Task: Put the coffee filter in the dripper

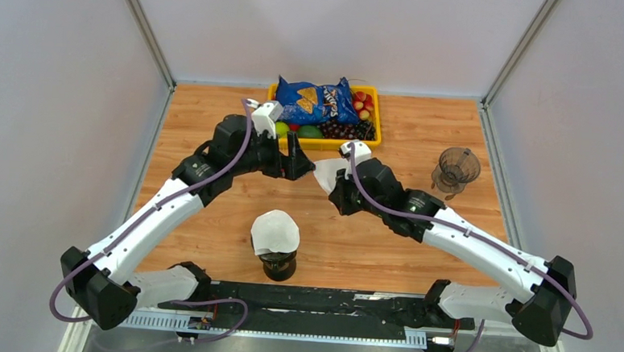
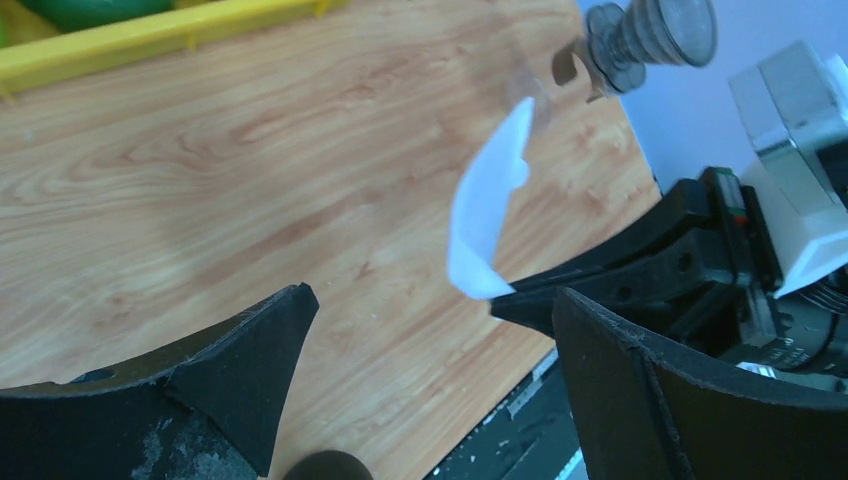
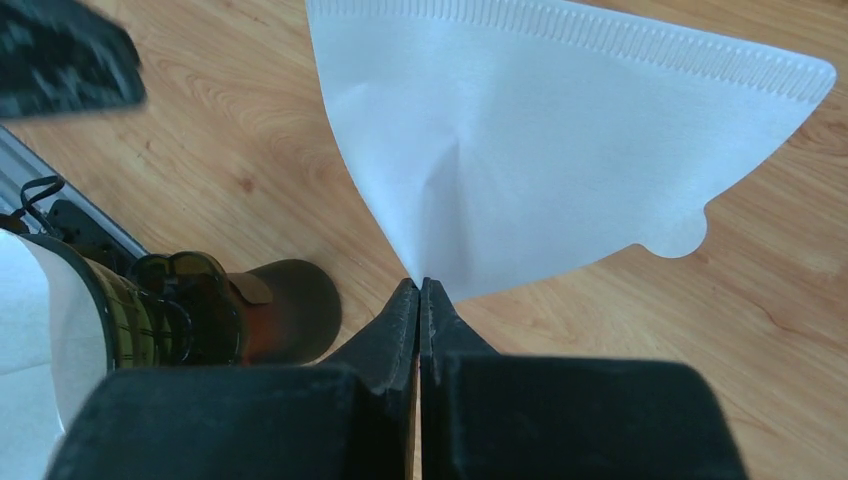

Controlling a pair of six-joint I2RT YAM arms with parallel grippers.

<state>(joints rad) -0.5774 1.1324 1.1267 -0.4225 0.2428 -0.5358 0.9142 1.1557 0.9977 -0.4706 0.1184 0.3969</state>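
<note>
**White paper cone coffee filter [image 3: 560, 150] gripped, not yet in dripper**

My right gripper [image 3: 420, 300] is clamped on the filter's pointed tip and holds it above the wooden table [image 1: 408, 125], mid-table. The left gripper [image 2: 430, 300] is spread wide just beside it, holding nothing. The smoky clear plastic dripper [image 1: 458, 166] sits well apart to the right, empty I think. Pick done. Carrying and seating left. The dark carafe unit [image 1: 276, 263] near centre already has a filter on top.

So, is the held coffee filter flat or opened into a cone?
Flat: the coffee filter is one closed sheet, its tip in the right pincer.
</note>
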